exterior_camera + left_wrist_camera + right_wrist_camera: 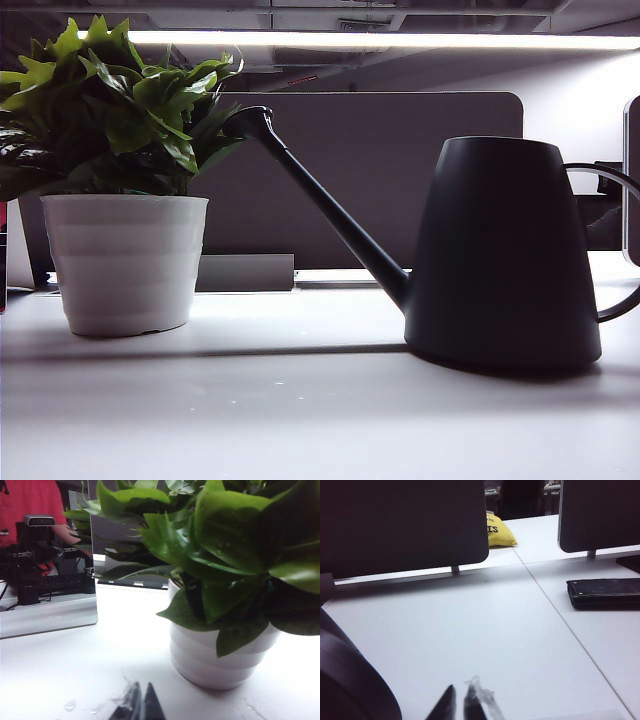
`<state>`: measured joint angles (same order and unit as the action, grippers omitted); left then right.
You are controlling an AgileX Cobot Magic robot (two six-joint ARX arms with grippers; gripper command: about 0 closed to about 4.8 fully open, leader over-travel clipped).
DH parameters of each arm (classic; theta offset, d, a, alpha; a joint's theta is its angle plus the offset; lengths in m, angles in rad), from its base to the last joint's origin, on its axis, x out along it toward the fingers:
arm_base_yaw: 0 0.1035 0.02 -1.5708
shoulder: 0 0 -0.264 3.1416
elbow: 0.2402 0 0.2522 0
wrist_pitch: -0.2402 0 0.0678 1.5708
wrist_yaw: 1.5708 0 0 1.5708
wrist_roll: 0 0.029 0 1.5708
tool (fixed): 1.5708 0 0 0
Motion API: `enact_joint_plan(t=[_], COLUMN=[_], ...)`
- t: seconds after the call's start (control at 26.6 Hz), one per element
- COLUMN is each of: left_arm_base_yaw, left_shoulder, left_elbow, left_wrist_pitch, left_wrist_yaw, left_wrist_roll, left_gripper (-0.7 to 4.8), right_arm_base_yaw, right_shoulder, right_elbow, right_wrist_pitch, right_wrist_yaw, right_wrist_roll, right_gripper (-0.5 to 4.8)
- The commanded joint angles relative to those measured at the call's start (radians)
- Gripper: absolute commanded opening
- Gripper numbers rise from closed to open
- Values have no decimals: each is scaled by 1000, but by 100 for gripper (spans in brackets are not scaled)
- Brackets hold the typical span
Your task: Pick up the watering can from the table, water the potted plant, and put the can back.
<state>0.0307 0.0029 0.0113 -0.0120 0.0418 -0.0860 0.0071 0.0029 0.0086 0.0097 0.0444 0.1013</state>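
While neither arm shows in the exterior view, the can (500,250) stands upright on the tabletop (300,420) at the right of that view, its loop handle (620,240) turned toward the right edge and its long spout (330,205) slanting up to the left. The spout's flared tip (250,122) ends right at the outer leaves of the plant (110,110), which sits in a white ribbed pot (125,260) at the left, well apart from the can's body. A dark divider panel (400,170) runs behind both. Seen from the left wrist, the left gripper (141,705) is held level well above the tabletop with its dark fingertips (151,704) nearly together, holding nothing, near the pot (215,655); a few water drops (70,706) lie on the surface beside it. Seen from the right wrist, the right gripper (460,705) is likewise pinched almost closed and empty, well above the bare tabletop (470,630), with a curved dark shape (350,680), probably the can, just beside it. Farther off lie a flat black case (605,592) and a yellow bag (497,530).
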Motion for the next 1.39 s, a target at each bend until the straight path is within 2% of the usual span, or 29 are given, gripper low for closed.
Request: enact_joint_plan(t=[0.04, 0.23, 0.3, 0.41, 0.53, 0.56, 0.6, 0.68, 0.71, 0.75, 0.86, 0.98, 1.05, 1.09, 1.17, 1.39], left_arm_base_yaw=[2, 1, 1, 1, 1, 1, 1, 1, 1, 0, 0, 0, -1, -2, -5, -56], left_shoulder=[1, 1, 1, 1, 1, 1, 1, 1, 1, 1, 1, 10, 33, 49, 87, 167], left_elbow=[0, 0, 0, 0, 2, 6, 14, 39, 53, 69, 140, 208, 253, 272, 316, 400], left_wrist_pitch=[10, 9, 9, 9, 11, 10, 6, -2, -6, -12, -40, -40, -41, -40, -41, -39], left_wrist_yaw=[0, 0, 0, 0, 9, 24, 37, 79, 95, 105, 140, 162, 176, 188, 199, 178], left_wrist_roll=[0, 0, 0, 0, -2, -5, -9, -45, -58, -67, -88, -166, -197, -200, -198, -173], left_gripper=[-8, -8, -8, -8, -8, -8, -8, -7, -7, -7, -7, -6, -6, -6, -6, -6], right_arm_base_yaw=[1, 0, 1, 2, 2, 2, 2, 3, 3, 3, 2, 2, 3, 3, 2, 2], right_shoulder=[-1, -1, -1, -1, -1, -1, -1, -1, -1, -1, -1, 33, 88, 111, 154, 172], right_elbow=[-4, -4, -4, -4, 10, 27, 48, 115, 153, 192, 313, 432, 505, 530, 566, 574], right_wrist_pitch=[24, 25, 25, 24, 24, 21, 10, -56, -97, -134, -199, -285, -388, -427, -473, -577], right_wrist_yaw=[-1, 10, 9, 8, -55, -104, -142, -190, -193, -191, -154, -174, -213, -229, -256, -225], right_wrist_roll=[6, 3, 3, 3, 6, 10, 12, 11, 11, 9, 0, -7, -54, -82, -144, -285], right_gripper=[21, 21, -4, -8, -2, 53, 138, 339, 392, 417, 436, 437, 458, 479, 479, 479])
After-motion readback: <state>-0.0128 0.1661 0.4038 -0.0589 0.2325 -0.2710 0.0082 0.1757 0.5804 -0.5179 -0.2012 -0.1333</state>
